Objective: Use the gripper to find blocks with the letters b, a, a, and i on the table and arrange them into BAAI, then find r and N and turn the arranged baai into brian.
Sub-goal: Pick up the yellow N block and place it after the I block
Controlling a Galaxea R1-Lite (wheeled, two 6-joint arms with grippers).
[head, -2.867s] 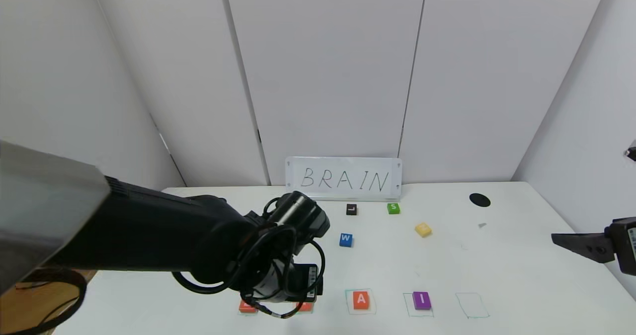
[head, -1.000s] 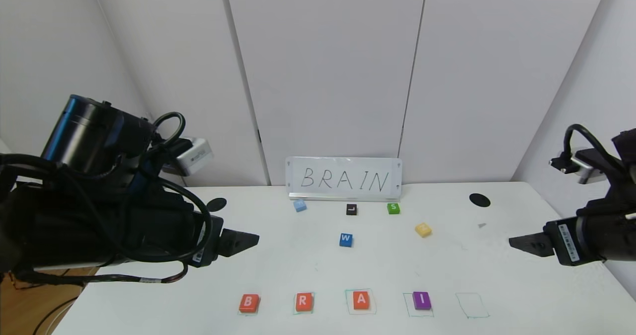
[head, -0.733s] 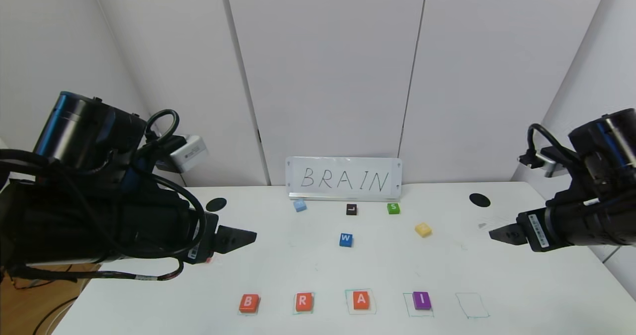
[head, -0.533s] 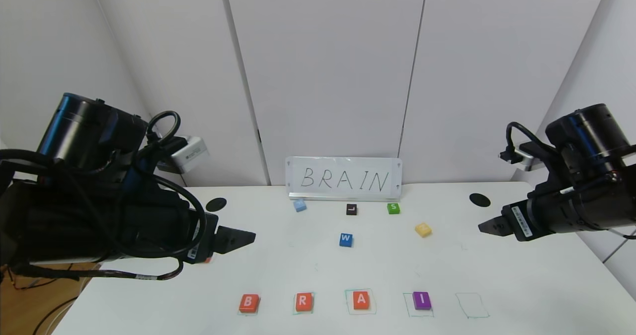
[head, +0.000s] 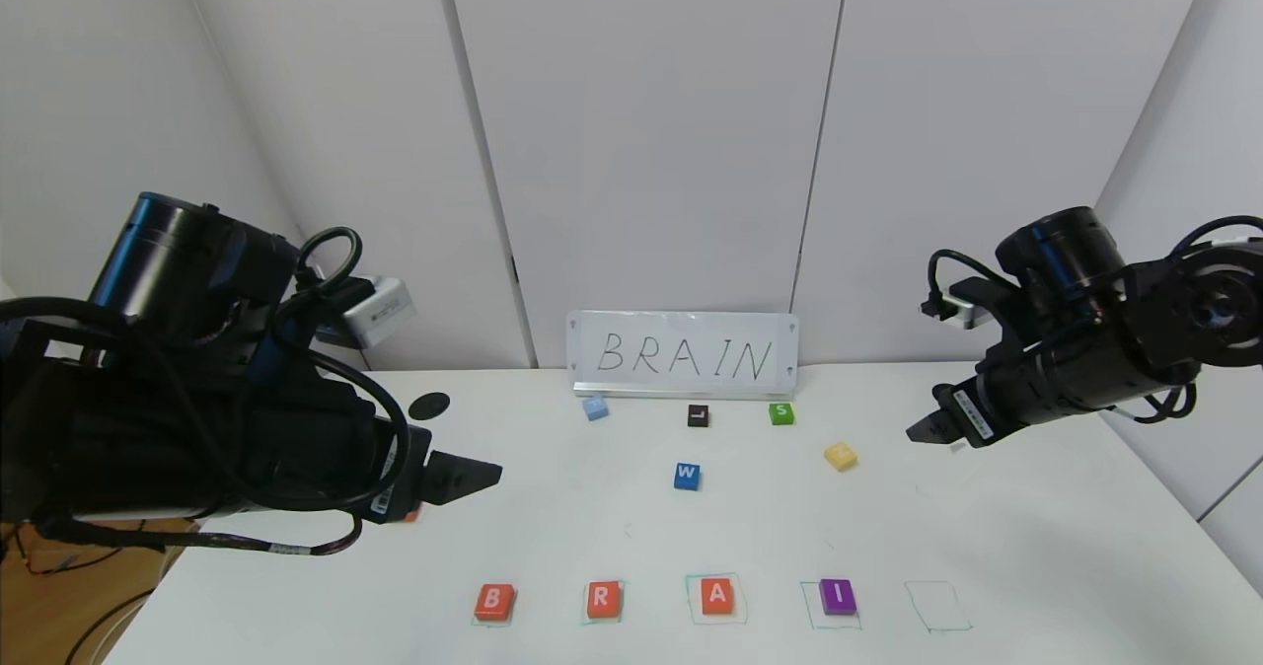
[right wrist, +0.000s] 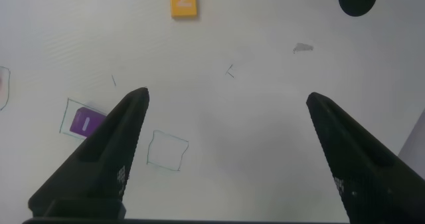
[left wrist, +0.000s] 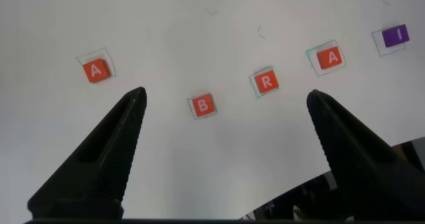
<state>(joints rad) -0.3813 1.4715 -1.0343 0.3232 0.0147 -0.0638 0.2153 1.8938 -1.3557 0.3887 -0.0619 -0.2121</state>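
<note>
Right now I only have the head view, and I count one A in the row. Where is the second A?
Observer: The left wrist view shows the second A lying flat beside B, on the side away from R.
Operator: Is the left gripper holding anything?
Observer: No. The left gripper is open and empty, above those blocks.
Operator: What letter is on the yellow block?
Observer: The right wrist view shows an N on the yellow block, ahead of the open right gripper.
</note>
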